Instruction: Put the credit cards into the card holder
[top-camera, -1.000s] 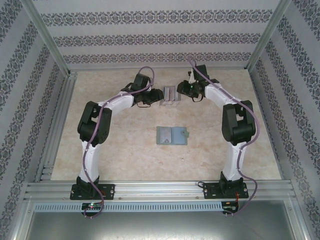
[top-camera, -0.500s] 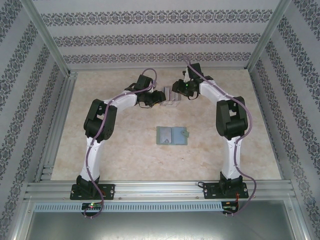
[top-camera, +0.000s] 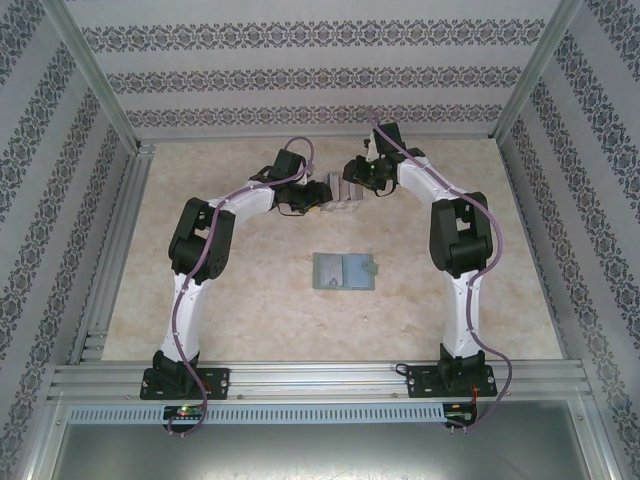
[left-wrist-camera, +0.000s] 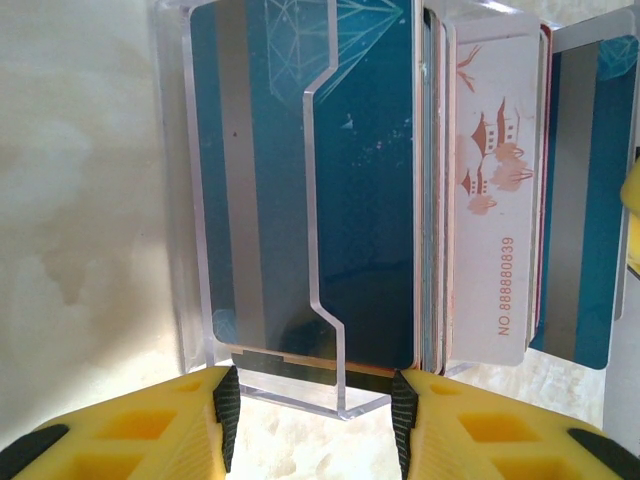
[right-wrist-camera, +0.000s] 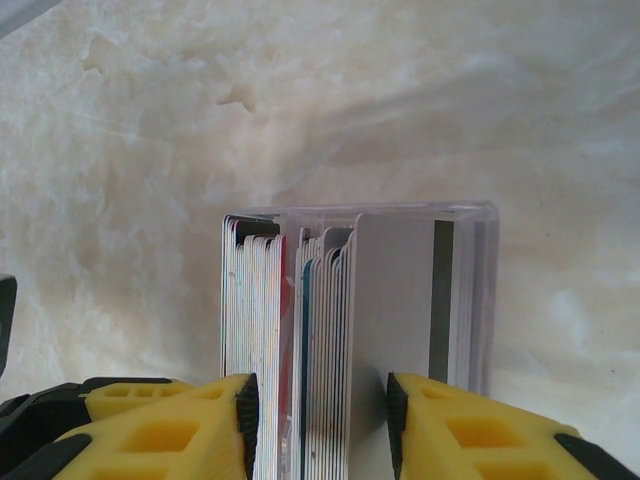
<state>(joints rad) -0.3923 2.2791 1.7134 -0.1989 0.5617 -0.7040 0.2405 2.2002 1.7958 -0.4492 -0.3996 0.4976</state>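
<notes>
The credit cards (left-wrist-camera: 370, 200) stand on edge in a clear acrylic stand (top-camera: 340, 205) at the back middle of the table: blue ones, a white one with a pink print, and many thin pale ones (right-wrist-camera: 325, 330). My left gripper (left-wrist-camera: 314, 410) is open, its pads either side of the stand's near end, just in front of the blue card. My right gripper (right-wrist-camera: 322, 425) is open over the card edges from the other side, with several cards and a white card between its pads. The grey-green card holder (top-camera: 345, 271) lies flat and unfolded in mid-table, apart from both grippers (top-camera: 318, 193) (top-camera: 358, 178).
The clear stand (right-wrist-camera: 470, 215) has a middle divider that splits the cards into two packs. Metal frame rails run along the table's left edge (top-camera: 120, 260) and front edge (top-camera: 320, 375). Patterned walls close in the back and sides.
Both arms have moved slightly further inward at the card stand, the left from the left and the right from the right. The card holder has not moved.
</notes>
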